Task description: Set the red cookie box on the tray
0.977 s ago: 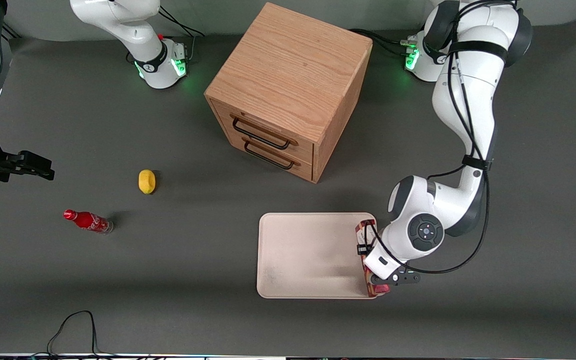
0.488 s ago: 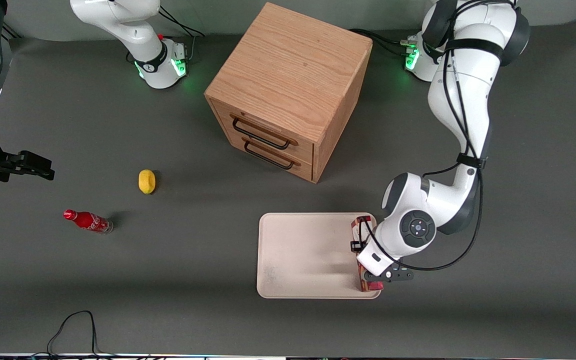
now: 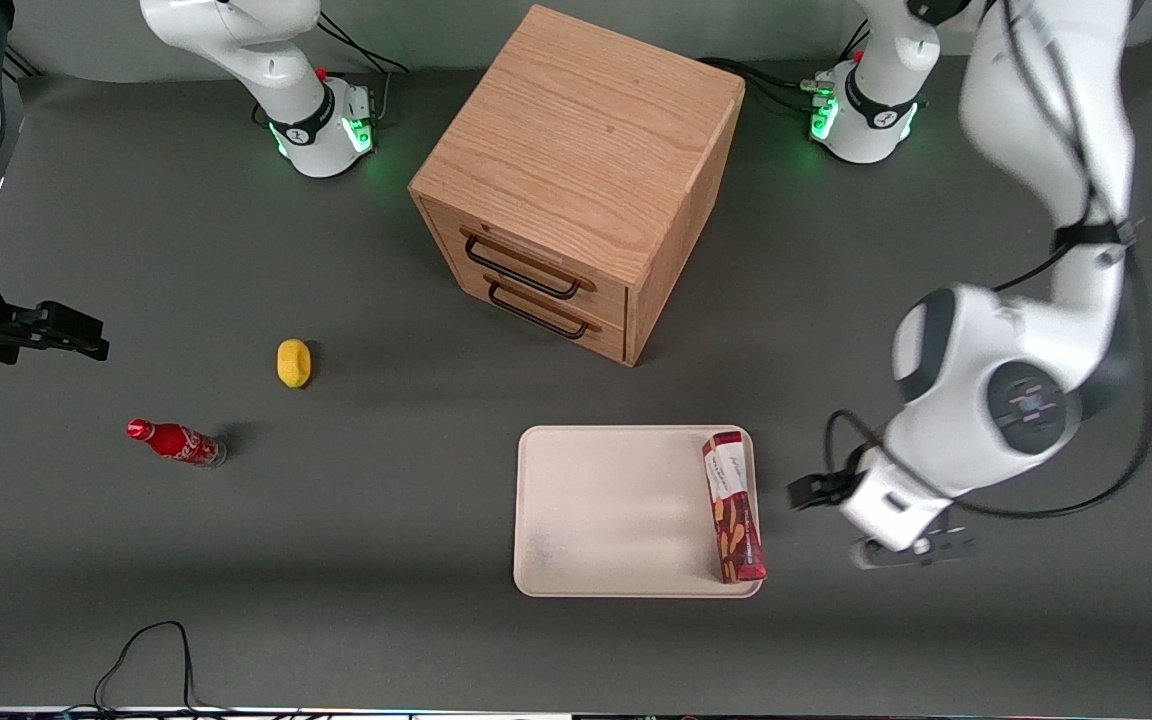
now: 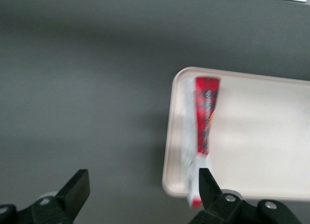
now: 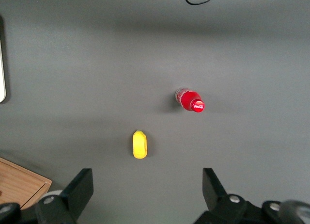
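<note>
Lying on the large cream-white rectangular tray [image 3: 626, 510] with rounded corners and a low rim, the flat dark-red cookie box [image 3: 734, 506] printed with tan finger-shaped biscuits sits along the tray's edge toward the working arm's end of the table. Its white label panel is at the end farther from the front camera, and nothing grips it. In the left wrist view the same box [image 4: 202, 132] appears as a narrow red strip just inside the tray's [image 4: 261, 136] rim.

Up above the bare dark grey table [image 3: 936, 620], just beside the tray and clear of it, hangs the left arm's black two-finger gripper [image 3: 876, 520] (seen also in the wrist view [image 4: 140, 195]). Its fingers [image 4: 77, 187] are spread wide apart and hold nothing.

A light oak wooden cabinet [image 3: 581, 175] with two drawers and dark wire handles stands farther from the front camera than the tray. Toward the parked arm's end of the table are a small yellow oval fruit-like object [image 3: 294, 362] and a small red cola bottle [image 3: 176, 442] on its side, the bottle nearer the front camera than the yellow object.
</note>
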{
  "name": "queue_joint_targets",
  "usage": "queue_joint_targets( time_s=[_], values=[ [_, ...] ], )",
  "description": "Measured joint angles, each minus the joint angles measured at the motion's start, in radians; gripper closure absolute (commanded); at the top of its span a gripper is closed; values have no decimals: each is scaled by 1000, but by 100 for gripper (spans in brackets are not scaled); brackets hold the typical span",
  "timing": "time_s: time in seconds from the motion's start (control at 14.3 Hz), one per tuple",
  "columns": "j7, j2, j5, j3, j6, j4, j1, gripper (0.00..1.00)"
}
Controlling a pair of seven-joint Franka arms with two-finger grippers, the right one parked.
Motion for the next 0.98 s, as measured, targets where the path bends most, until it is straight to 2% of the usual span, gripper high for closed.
queue_joint_targets(
  time_s=[0.35, 0.63, 0.98],
  values=[
    [100, -292, 10, 8, -230, -155, 98, 0],
    [241, -517, 99, 12, -400, -277, 151, 0],
    [361, -653, 109, 34, -411, -392, 188, 0]
  ],
)
